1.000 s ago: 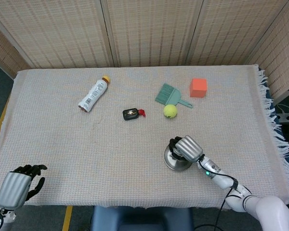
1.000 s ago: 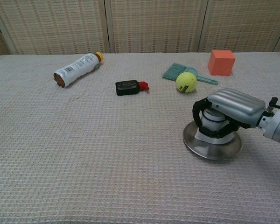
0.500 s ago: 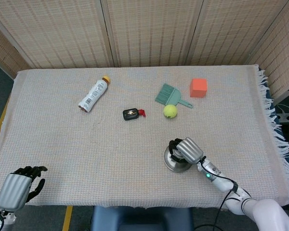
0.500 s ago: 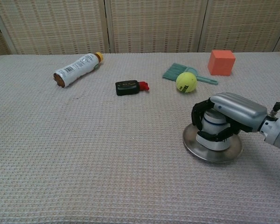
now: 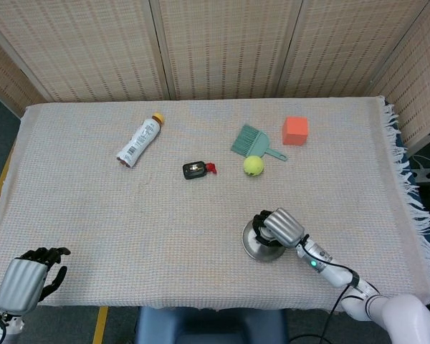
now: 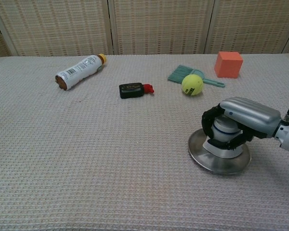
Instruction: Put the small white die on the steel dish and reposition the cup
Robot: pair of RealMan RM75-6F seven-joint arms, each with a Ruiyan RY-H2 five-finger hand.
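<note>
Cup [image 5: 264,233]: head view, only a sliver of white shows under the right hand [image 5: 278,227], which covers it from above with dark fingers [image 5: 258,228] wrapped around it. It sits over the steel dish [image 5: 251,247], a round shiny plate near the table's front edge, right of centre. Cup axis not readable from here. Die not made out. Left hand [image 5: 25,276] at the front left corner, off the cloth, fingers curled in, nothing in them. Further back on the woven cloth [image 5: 93,201]: white bottle [image 5: 139,140] lying on its side, small black object with a red tip [image 5: 196,169], teal brush [image 5: 252,141], yellow tennis ball [image 5: 253,165], orange block [image 5: 294,130].

Chest view: cup [image 6: 223,134] stands upright on the steel dish [image 6: 202,158], long axis vertical; white body with a dark blue band near the top, base wider. Right hand [image 6: 241,122] grasps it from the side and top, fingers [image 6: 209,118] closed round the upper body. Tennis ball [image 6: 192,84] lies behind, apart from the dish. Left hand outside this view.
</note>
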